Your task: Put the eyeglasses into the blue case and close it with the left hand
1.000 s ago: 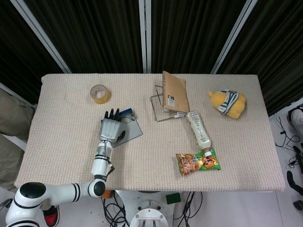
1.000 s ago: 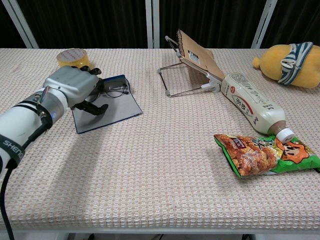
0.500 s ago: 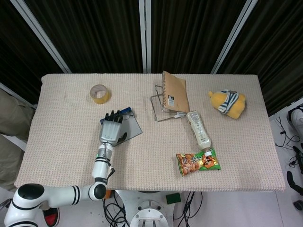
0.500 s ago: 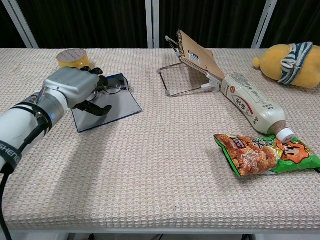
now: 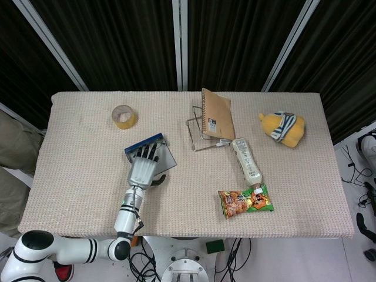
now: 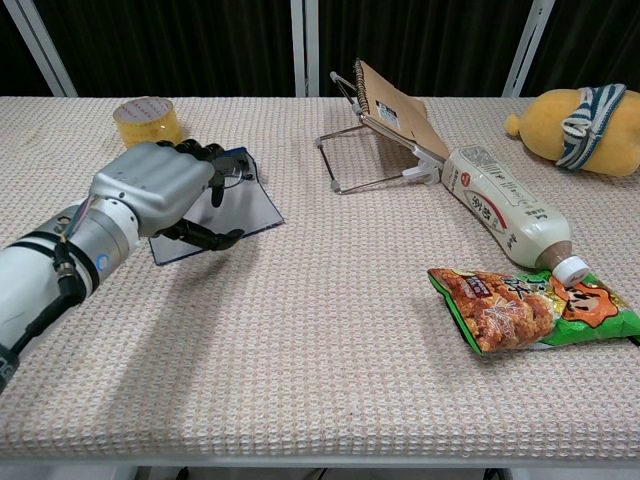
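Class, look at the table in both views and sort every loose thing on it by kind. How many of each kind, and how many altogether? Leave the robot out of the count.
Tape rolls: 1, tape roll
Glasses cases: 1, blue case
Eyeglasses: 1, eyeglasses in the case
Notebooks: 1, notebook
Wire stands: 1, stand
Bottles: 1, bottle
Snack bags: 1, snack bag
Plush toys: 1, plush toy
Total: 8

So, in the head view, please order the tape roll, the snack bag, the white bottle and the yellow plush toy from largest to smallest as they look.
1. snack bag
2. white bottle and yellow plush toy: these look about alike, so I do not rank them.
3. tape roll, clearly smallest.
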